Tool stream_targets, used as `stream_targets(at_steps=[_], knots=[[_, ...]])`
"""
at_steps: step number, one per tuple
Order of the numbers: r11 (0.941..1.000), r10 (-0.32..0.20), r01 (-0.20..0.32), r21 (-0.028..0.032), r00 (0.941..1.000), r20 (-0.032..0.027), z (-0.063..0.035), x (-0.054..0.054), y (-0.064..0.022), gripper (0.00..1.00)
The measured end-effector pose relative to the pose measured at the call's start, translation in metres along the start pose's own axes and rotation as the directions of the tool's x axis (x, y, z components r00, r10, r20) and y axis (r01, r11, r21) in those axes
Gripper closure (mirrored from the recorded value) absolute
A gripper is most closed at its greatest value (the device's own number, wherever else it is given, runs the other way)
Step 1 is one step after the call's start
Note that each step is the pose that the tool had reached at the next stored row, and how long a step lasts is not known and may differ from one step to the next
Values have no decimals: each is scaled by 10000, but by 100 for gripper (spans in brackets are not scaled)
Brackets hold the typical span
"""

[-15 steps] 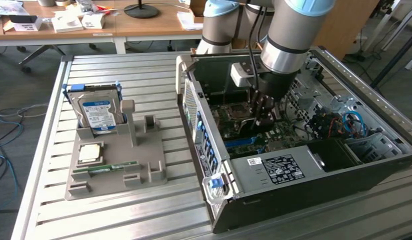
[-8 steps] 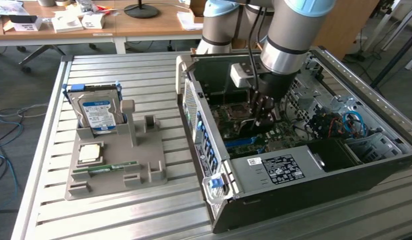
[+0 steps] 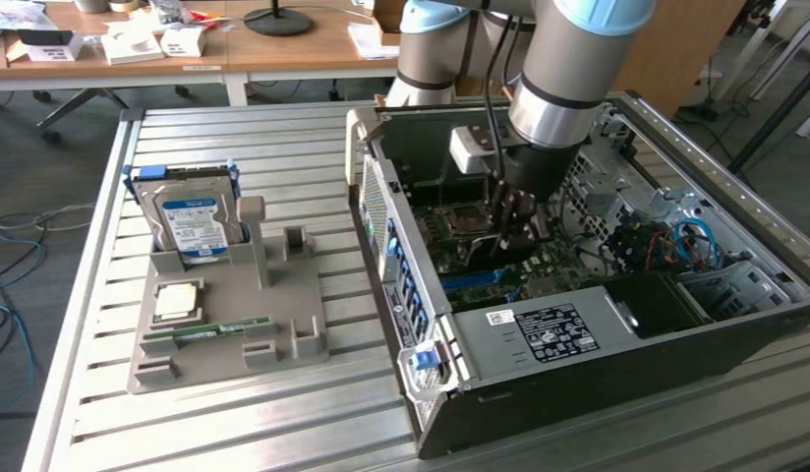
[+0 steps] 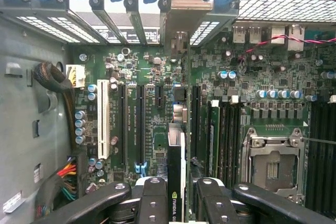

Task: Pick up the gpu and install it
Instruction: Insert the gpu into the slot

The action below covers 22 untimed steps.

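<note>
My gripper [image 4: 180, 205] is shut on the gpu [image 4: 176, 150], a thin dark card seen edge-on with a green-and-white logo label between the black fingers [image 4: 152, 203]. Its metal end bracket [image 4: 189, 9] reaches the case's rear slot openings. The card stands upright over the green motherboard [image 4: 152, 103], just beside the long black expansion slots [image 4: 140, 124]. I cannot tell whether its edge touches a slot. In the exterior view the gripper [image 3: 517, 231] reaches down inside the open computer case [image 3: 549, 334].
A white slot [image 4: 103, 119], the processor socket [image 4: 273, 163] and cable bundles [image 4: 63, 177] surround the card. Outside the case, a grey holder [image 3: 228, 324] carries a hard drive [image 3: 196, 221], a processor chip [image 3: 178, 300] and a green memory stick [image 3: 208, 331].
</note>
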State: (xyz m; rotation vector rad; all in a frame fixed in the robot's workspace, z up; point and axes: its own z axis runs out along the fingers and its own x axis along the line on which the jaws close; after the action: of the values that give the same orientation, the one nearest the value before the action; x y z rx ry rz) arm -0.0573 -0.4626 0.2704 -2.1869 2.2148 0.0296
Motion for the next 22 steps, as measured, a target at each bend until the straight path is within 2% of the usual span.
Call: stream_targets(at_steps=[22], knots=[[10000,1,-1,-1,10000,-4,45,2,35,74]])
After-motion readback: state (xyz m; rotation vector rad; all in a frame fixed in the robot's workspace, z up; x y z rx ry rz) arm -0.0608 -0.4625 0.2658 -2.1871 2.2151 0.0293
